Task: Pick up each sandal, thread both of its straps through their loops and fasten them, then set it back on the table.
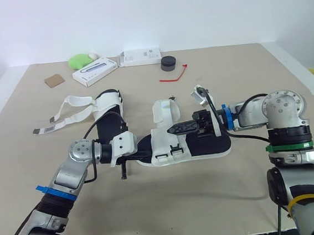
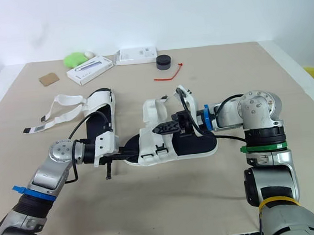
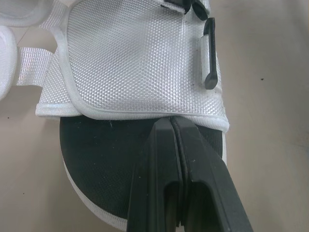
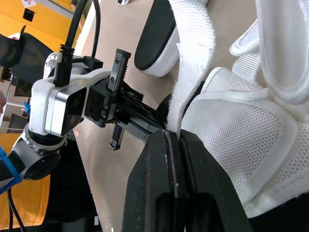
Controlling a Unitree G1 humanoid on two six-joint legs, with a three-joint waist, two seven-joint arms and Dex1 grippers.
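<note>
Near sandal (image 1: 204,145) lies flat on the worktop (image 1: 171,210), black footbed up, toe toward the left arm, heel toward the right arm.

- Left gripper (image 3: 171,123): fingers pressed together, lying low over the sandal's toe end, tips right at the hem of the white mesh front strap (image 1: 164,144). Nothing seen between them.
- Right gripper (image 1: 174,129): reaches in from the heel side, over the footbed. Fingers pressed together, tips against the edge of the fuzzy white ankle strap (image 1: 165,112), which stands up off the sandal. Cannot tell whether any of the strap is caught between the tips.
- Black buckle (image 3: 210,53) sits on the outer side of the front strap.

Second sandal (image 1: 109,112) lies just beyond the near sandal's toe, apart from it, its loose straps (image 1: 62,116) trailing flat further out.

Well beyond the near sandal, along the far edge:
- green object (image 1: 79,60)
- white box (image 1: 94,71)
- second white box (image 1: 139,57)
- black round item (image 1: 168,64)
- red tie (image 1: 174,75)
- brown card (image 1: 54,80)
</note>
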